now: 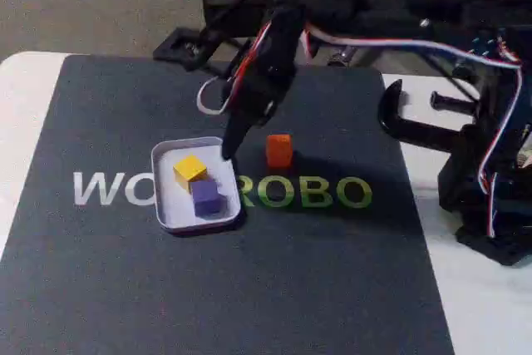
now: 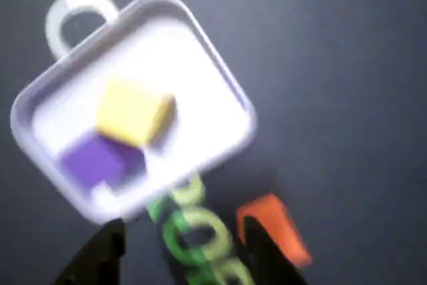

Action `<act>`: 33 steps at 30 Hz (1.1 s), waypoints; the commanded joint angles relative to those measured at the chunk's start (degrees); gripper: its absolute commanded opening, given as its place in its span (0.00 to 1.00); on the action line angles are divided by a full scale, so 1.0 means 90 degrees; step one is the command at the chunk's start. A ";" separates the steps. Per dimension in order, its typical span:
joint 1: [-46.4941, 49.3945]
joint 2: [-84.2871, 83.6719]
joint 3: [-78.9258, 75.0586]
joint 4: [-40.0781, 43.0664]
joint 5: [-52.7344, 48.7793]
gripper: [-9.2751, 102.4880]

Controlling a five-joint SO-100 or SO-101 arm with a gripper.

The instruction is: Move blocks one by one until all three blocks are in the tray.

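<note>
The orange block sits just right of the gripper in the fixed view (jaws part open, holding nothing), outside the tray.

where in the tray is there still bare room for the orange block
In the fixed view, the tray has bare floor mostly along its far side, beside the yellow block and purple block. Toward its right side is the purple block, with the gripper over that rim.

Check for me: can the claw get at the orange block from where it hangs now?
Probably yes. The orange block stands alone on the mat beside the tray, nothing covering it, and the claw is open close by.
</note>
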 commanded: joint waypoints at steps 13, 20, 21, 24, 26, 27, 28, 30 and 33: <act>0.0742 0.1709 0.1299 0.0410 -0.2979 0.26; 0.1035 0.2588 0.3047 -0.0732 -0.3506 0.26; 0.1055 0.2598 0.3174 -0.0840 -0.3535 0.26; 0.1074 0.2607 0.3408 -0.1025 -0.3594 0.26; 0.1045 0.2578 0.3467 -0.1094 -0.3594 0.26; 0.1025 0.2549 0.3467 -0.1113 -0.3584 0.26; 0.1016 0.2510 0.3467 -0.1143 -0.3564 0.26; 0.1006 0.2402 0.3467 -0.1230 -0.3555 0.26; 0.0996 0.2236 0.3467 -0.1377 -0.3555 0.26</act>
